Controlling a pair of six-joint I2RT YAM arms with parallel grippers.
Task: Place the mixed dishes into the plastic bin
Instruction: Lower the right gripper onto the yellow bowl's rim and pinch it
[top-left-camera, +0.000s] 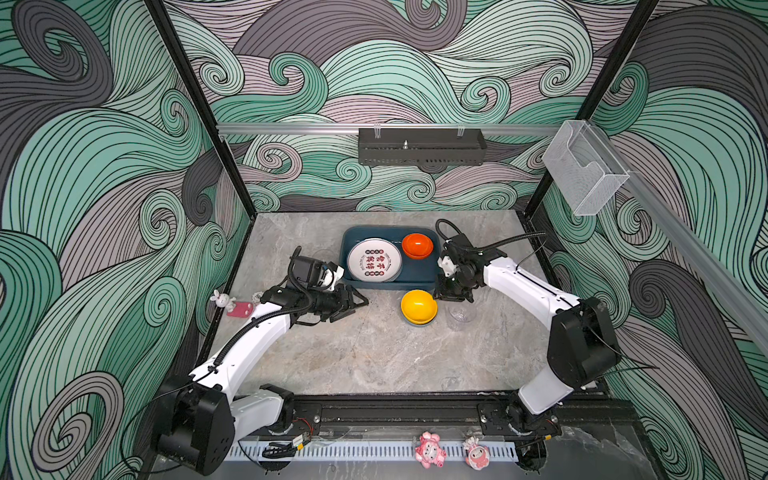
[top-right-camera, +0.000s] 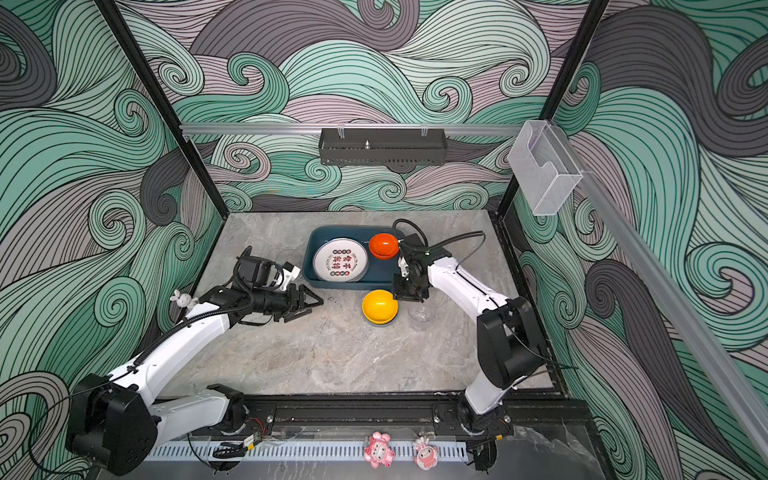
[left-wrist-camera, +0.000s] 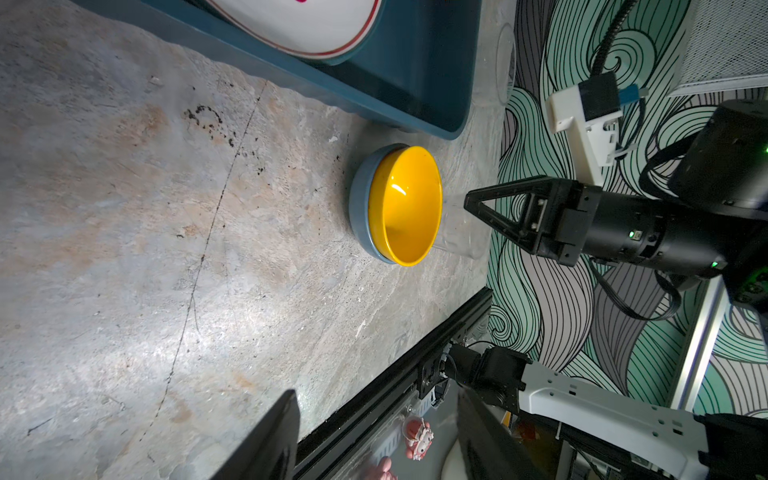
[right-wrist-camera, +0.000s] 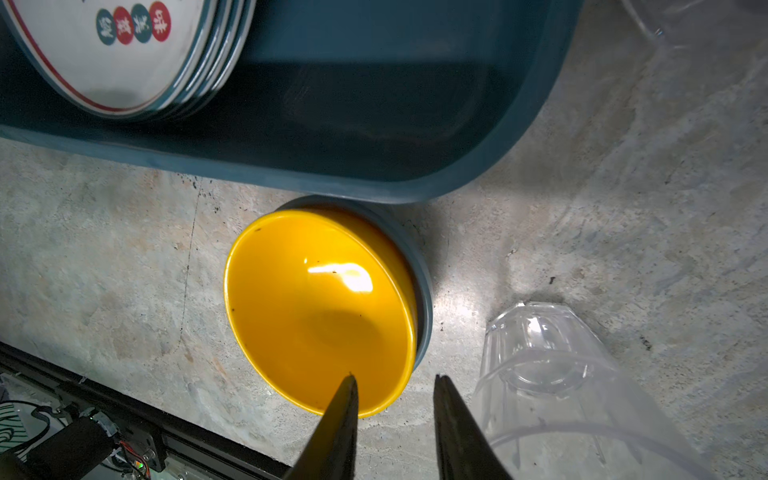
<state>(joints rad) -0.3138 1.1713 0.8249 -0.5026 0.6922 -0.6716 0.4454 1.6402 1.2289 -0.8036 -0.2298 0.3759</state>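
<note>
We find the yellow bowl (right-wrist-camera: 320, 307) at the centre of the right wrist view, nested in a blue-grey bowl (right-wrist-camera: 423, 291). Both rest on the tabletop (top-left-camera: 353, 361) just outside the near wall of the bin (top-left-camera: 390, 286); whether they touch it we cannot tell. In both top views the bin sits at the upper centre of the tabletop and already holds a stack of plates (top-left-camera: 374, 259) in its left half and an orange bowl (top-left-camera: 417, 245) in its upper right corner. The right pincer (right-wrist-camera: 395, 380) hangs above the yellow bowl's rim at the lower centre of the wrist view. Its jaws are partly spread and empty, one finger lined up over the inside and one over the outside. The left pincer (top-left-camera: 357, 306) hovers left of centre in a top view, spread wide and holding nothing. We judge the bowls to be light, stiff and glossy, hence slippery. We recommend pinching the rim wall, one finger inside and one outside. The nested pair may part on lifting, so a bite deep enough to catch both walls is preferable. A clear glass (right-wrist-camera: 540, 365) stands just beside the outer finger. It looks light and easily toppled, so we advise a straight descent.
</note>
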